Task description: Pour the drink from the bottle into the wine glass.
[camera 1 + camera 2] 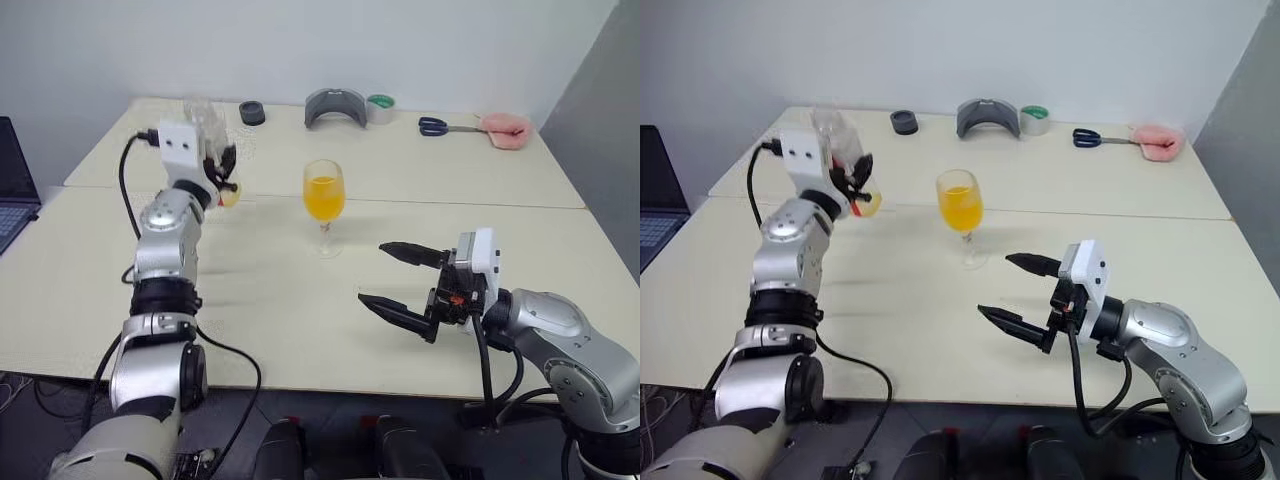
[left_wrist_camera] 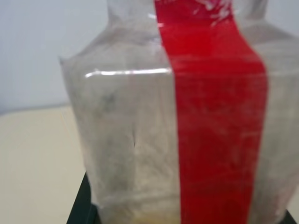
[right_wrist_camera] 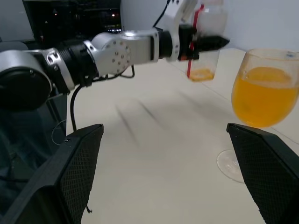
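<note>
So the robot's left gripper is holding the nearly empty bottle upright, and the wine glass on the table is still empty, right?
Not quite. The left gripper does hold the nearly empty bottle upright, but the wine glass is not empty: orange drink fills about half its bowl. The left eye view and the right wrist view show this plainly.

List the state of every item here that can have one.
bottle: upright, nearly empty, held by left tool
wine glass: upright on table, about half full of orange drink
right tool: open, holding nothing
scissors: lying closed
</note>
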Robot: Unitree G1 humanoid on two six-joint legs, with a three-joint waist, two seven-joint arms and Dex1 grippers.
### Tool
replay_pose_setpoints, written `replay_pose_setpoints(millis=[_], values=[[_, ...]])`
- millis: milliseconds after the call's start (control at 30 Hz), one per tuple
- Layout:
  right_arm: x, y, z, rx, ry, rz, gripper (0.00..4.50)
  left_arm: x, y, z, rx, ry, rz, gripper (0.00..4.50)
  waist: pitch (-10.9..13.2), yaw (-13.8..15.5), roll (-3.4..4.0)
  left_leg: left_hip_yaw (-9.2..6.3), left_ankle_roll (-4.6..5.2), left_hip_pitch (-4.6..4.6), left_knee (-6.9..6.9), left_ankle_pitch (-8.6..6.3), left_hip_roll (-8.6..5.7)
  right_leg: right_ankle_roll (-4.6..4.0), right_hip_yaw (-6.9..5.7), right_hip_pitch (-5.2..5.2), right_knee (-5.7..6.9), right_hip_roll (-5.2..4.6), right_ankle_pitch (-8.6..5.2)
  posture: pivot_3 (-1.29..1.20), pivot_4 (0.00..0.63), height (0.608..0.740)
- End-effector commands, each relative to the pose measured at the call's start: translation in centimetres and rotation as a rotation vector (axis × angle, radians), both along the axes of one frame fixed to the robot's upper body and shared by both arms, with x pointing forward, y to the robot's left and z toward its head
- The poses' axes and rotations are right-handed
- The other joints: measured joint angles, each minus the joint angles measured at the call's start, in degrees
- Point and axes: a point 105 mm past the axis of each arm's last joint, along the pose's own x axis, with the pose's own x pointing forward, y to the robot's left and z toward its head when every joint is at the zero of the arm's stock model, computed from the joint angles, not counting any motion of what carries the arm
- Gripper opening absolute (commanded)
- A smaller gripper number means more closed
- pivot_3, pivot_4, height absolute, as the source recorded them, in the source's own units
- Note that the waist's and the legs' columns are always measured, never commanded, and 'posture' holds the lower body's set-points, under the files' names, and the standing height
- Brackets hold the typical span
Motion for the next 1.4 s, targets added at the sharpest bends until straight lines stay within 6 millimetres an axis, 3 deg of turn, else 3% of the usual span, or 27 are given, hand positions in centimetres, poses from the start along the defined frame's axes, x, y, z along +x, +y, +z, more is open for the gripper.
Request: replay_pose_setpoints(millis=[33,333,1167,1400], values=[[-0.3,0.0,0.6,0.019,-0.039,0.002,4.5,-0.7,-0.4,0.2,-0.008,-0.056,-0.02,1.66,0.0,0.04,0.0,0.0,0.0,0.0,0.0,0.0,0.0,0.0,0.02,0.01,0.0,0.0,0.0,0.0,0.15,0.74],[-0.3,0.1,0.4,0.027,-0.037,-0.007,4.5,-1.1,-0.8,-2.2,-0.018,-0.046,-0.031,1.66,-0.01,0.21,-0.01,0.03,0.0,-0.01,-0.01,0.0,-0.01,0.0,0.03,0.0,-0.02,0.0,0.0,0.0,0.15,0.74],[0.3,0.5,0.4,0.047,-0.045,-0.025,4.5,-1.2,-0.3,-3.9,-0.04,-0.015,-0.017,1.66,-0.01,0.22,-0.01,0.03,0.0,-0.01,-0.04,0.0,0.0,0.01,0.03,0.0,-0.08,0.02,0.0,0.0,0.15,0.74],[0.4,0.5,0.2,0.047,-0.046,-0.024,4.5,-1.2,-0.3,-4.1,-0.039,0.003,-0.023,3.91,-0.01,0.22,-0.01,0.03,0.0,-0.01,-0.05,0.0,0.0,0.01,0.03,0.0,-0.1,0.02,-0.01,0.0,0.15,0.74]])
